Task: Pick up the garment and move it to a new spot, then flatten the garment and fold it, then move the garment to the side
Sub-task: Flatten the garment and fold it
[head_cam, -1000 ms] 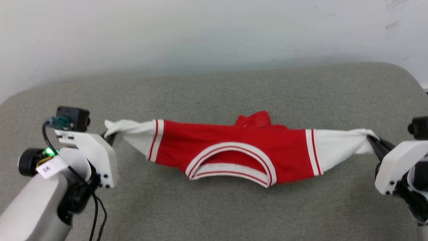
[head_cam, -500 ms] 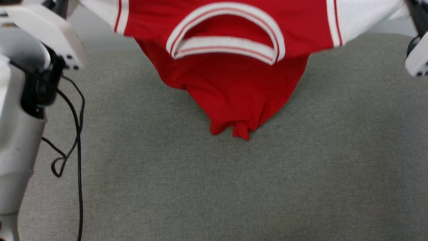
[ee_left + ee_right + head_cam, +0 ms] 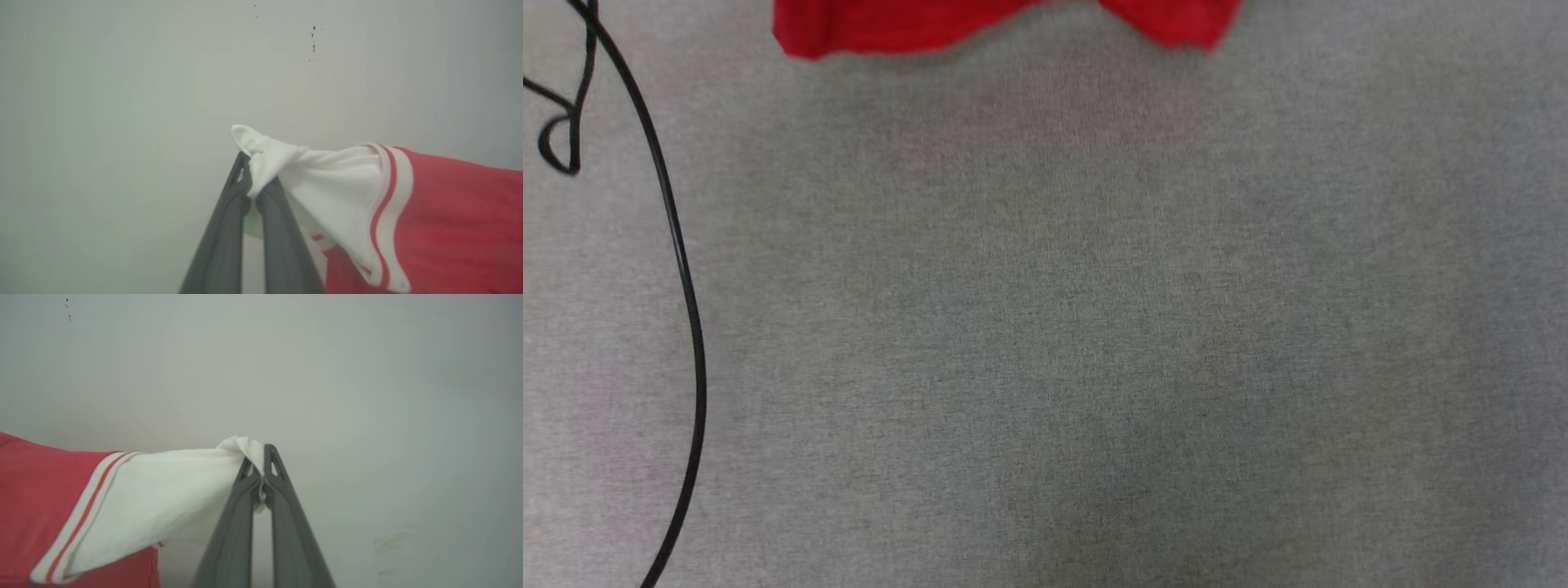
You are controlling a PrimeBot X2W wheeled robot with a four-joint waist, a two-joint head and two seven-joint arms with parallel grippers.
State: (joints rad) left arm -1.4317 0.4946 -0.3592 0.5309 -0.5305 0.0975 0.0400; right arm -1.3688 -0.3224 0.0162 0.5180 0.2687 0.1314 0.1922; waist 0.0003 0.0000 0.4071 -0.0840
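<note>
The garment (image 3: 1005, 20) is a red jersey T-shirt; its red lower edge hangs into the top of the head view above the grey cloth surface (image 3: 1045, 327). In the left wrist view my left gripper (image 3: 251, 179) is shut on the bunched end of the garment's white sleeve (image 3: 327, 183), with red-and-white striped trim and the red body to the right. In the right wrist view my right gripper (image 3: 261, 469) is shut on the other white sleeve (image 3: 171, 486), which stretches off to the left. Both sleeves are held up in front of a pale wall.
A black cable (image 3: 678, 269) loops down the left side of the head view over the grey cloth surface. A pale wall (image 3: 122, 102) with a few small dark marks stands behind both grippers.
The head view has tipped down and the arms have lifted the garment off the surface: from stretched low between the grippers to hanging, with just its hem in view.
</note>
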